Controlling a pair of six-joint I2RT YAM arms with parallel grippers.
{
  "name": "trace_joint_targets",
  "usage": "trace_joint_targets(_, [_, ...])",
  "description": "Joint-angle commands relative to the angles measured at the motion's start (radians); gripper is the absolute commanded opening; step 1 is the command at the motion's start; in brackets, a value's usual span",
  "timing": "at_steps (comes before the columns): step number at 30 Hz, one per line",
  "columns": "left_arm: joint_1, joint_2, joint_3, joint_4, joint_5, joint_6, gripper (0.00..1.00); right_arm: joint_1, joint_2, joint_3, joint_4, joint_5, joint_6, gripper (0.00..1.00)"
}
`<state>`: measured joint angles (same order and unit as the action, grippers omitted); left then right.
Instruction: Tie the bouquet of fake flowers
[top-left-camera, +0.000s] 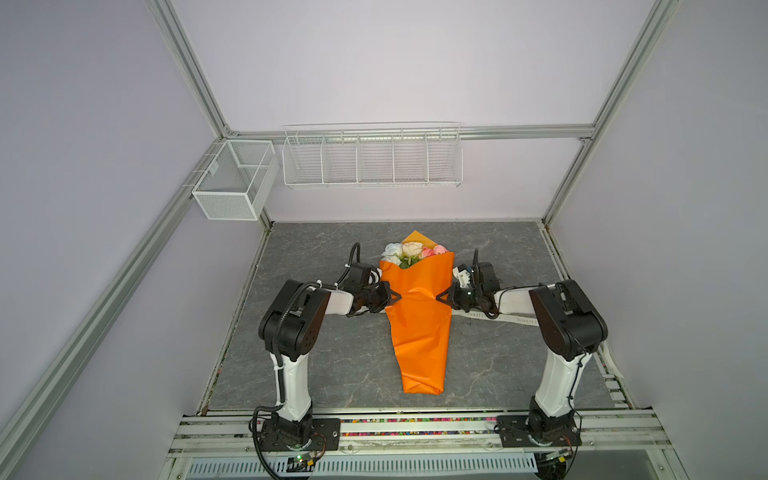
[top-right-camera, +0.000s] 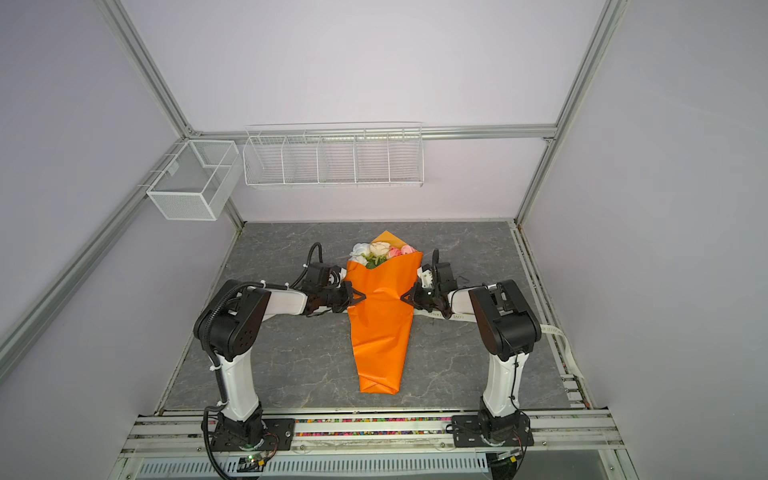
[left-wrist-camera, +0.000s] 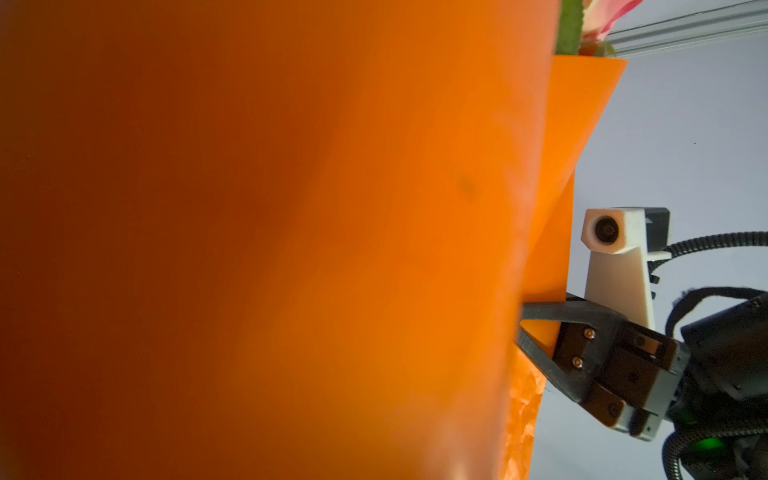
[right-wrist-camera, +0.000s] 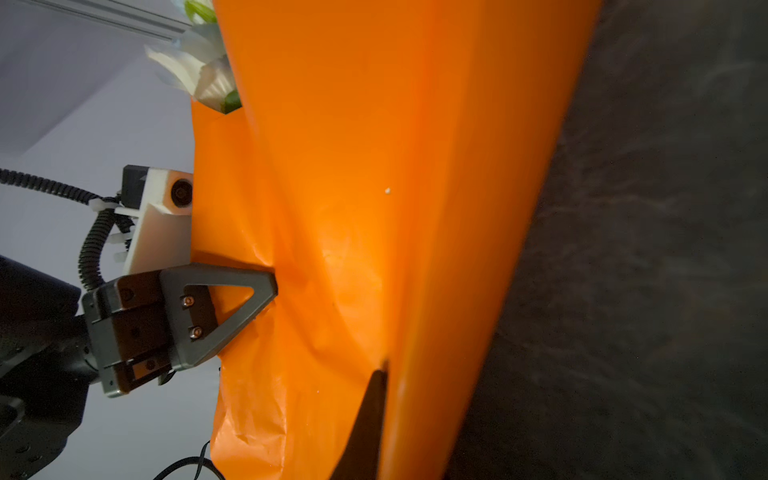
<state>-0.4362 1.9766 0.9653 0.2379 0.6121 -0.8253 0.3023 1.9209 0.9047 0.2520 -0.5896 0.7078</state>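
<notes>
The wrap on the bouquet is orange paper, smooth with a slight sheen and crinkly in spots, and the petals look like cloth. The tabletop is matte grey, stone-look. The baskets are white-coated wire, and the left gripper is matte grey plastic.

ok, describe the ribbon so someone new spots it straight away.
On the grey stone-look table, find the orange-wrapped bouquet lying in the middle. From its right flank a flat strip runs along the tabletop under the right arm: that is the ribbon. It is cream with dark printed lettering, unlike the round black cables nearby.
</notes>
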Motion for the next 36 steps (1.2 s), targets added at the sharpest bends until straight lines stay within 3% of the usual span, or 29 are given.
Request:
trace_joint_targets(1, [0.013,-0.039,0.012,-0.001,-0.061,0.01,0.0,-0.011,-0.031,0.023,-0.058,0.033,-0.037,0.08])
trace_joint_targets(17, [0.016,-0.001,0.084,-0.027,-0.042,0.03,0.01,-0.024,-0.006,0.064,-0.066,0.031,-0.034,0.09])
trace_joint_targets(20, [0.017,0.024,0.108,-0.117,-0.014,0.068,0.35,-0.026,-0.007,0.084,-0.137,0.046,-0.048,0.17])
trace_joint_targets(23, [0.02,-0.063,0.036,-0.141,-0.085,0.079,0.61,-0.032,-0.066,0.099,-0.273,0.111,-0.109,0.33])
trace_joint_targets(25, [0.024,-0.106,0.029,-0.187,-0.1,0.102,0.65,-0.04,-0.118,0.099,-0.35,0.163,-0.138,0.42])
trace_joint_targets(29, [0.025,-0.189,0.03,-0.308,-0.153,0.146,0.84,-0.058,-0.224,0.083,-0.476,0.246,-0.168,0.59])
trace_joint_targets(32, [0.031,-0.264,0.016,-0.395,-0.214,0.18,0.9,-0.067,-0.303,0.065,-0.559,0.299,-0.19,0.63])
trace_joint_targets(33, [0.034,-0.296,0.006,-0.427,-0.244,0.19,0.95,-0.07,-0.336,0.058,-0.594,0.334,-0.192,0.63])
trace_joint_targets(36, [0.046,-0.398,-0.026,-0.533,-0.348,0.214,0.98,-0.082,-0.454,0.019,-0.678,0.468,-0.182,0.64])
